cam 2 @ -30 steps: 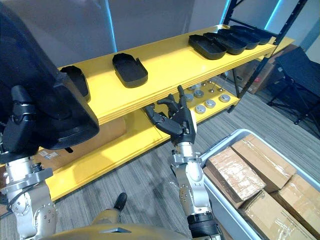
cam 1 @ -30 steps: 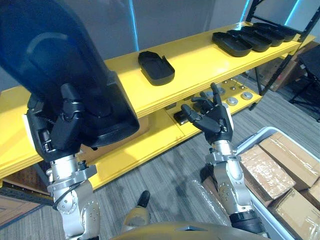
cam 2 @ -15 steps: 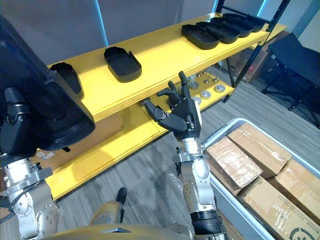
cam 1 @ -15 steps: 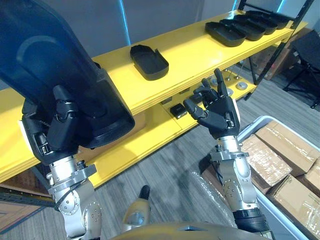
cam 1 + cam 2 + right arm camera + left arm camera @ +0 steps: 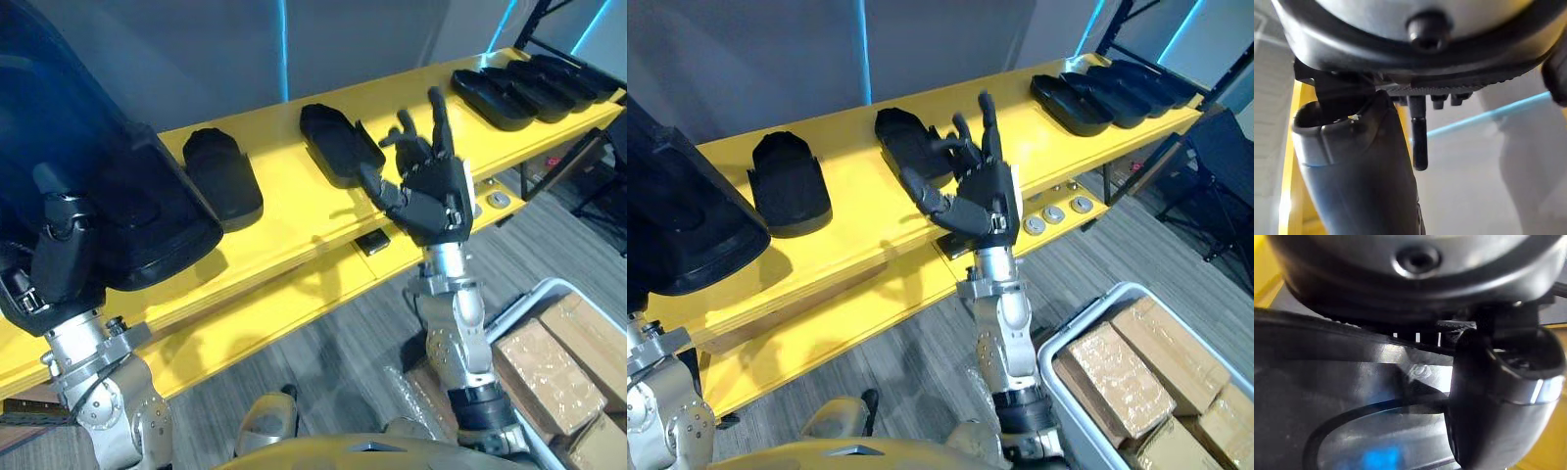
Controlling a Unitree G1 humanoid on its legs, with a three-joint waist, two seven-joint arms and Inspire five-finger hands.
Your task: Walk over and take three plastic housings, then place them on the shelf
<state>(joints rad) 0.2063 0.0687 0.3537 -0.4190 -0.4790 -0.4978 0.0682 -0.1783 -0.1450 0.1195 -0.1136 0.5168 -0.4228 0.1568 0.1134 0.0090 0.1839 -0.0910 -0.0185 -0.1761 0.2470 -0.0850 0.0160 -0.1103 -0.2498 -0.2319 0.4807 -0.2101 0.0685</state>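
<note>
Plainly the bulky dark plastic housing point(image 5: 98, 166) at nine o'clock hangs over the yellow shelf point(image 5: 277, 181), with the left hand point(image 5: 57, 257) curled round its lower edge. Gripped at one end only, it may pivot or slip on the way down, and its overhang could knock the placed housing point(image 5: 223, 176) just beside it at eleven. A second housing point(image 5: 338, 145) lies at twelve; the right hand point(image 5: 431, 191), raised before it with fingers spread and empty, might brush it. A row of housings point(image 5: 529, 83) sits at two, a bin point(image 5: 537, 291) of wrapped boxes at four.
</note>
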